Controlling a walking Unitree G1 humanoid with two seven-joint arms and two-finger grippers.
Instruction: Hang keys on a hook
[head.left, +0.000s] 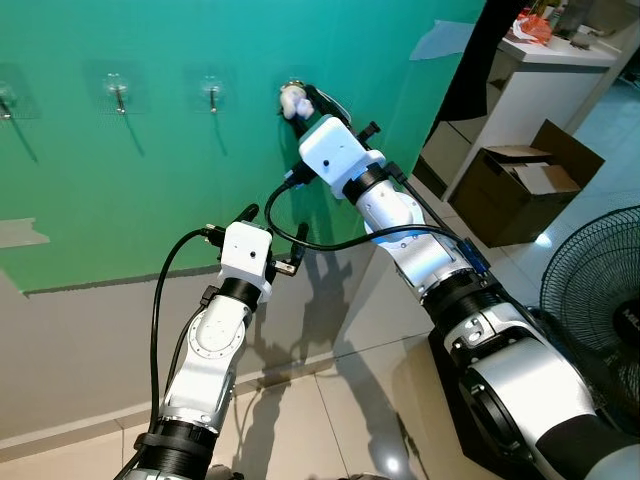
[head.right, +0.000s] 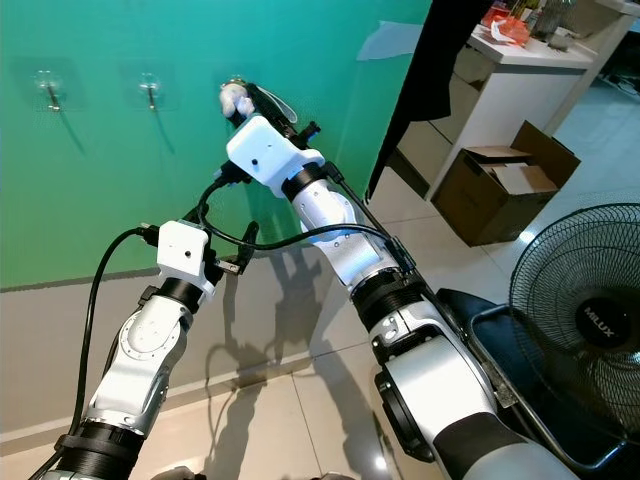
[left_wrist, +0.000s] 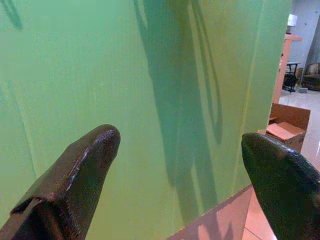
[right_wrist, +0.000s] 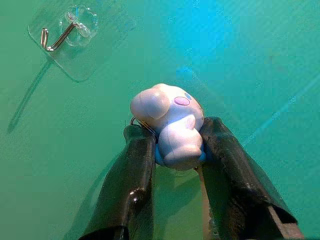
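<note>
From the head views, the right gripper (head.left: 300, 100) reaches up to the smooth green wall (head.left: 150, 180) and pinches a glossy white figurine keychain (head.left: 293, 99) at the rightmost of a row of clear adhesive hooks (head.left: 212, 92), while the left gripper (head.left: 268, 232) hangs lower near the wall; a brown cardboard box (head.left: 525, 180) and a black wire-mesh fan (head.left: 600, 290) stand on the shiny tiled floor (head.left: 330, 420). The left wrist view shows its two rounded black fingers (left_wrist: 85, 170) spread wide apart, grasping nothing, before the matte green wall. In the right wrist view the two fingers (right_wrist: 132, 185) clench the plump, rounded plastic figurine with lilac spots, a thin metal ring (right_wrist: 135, 121) at its side, beside a transparent square pad carrying a bent wire hook (right_wrist: 57, 37).
</note>
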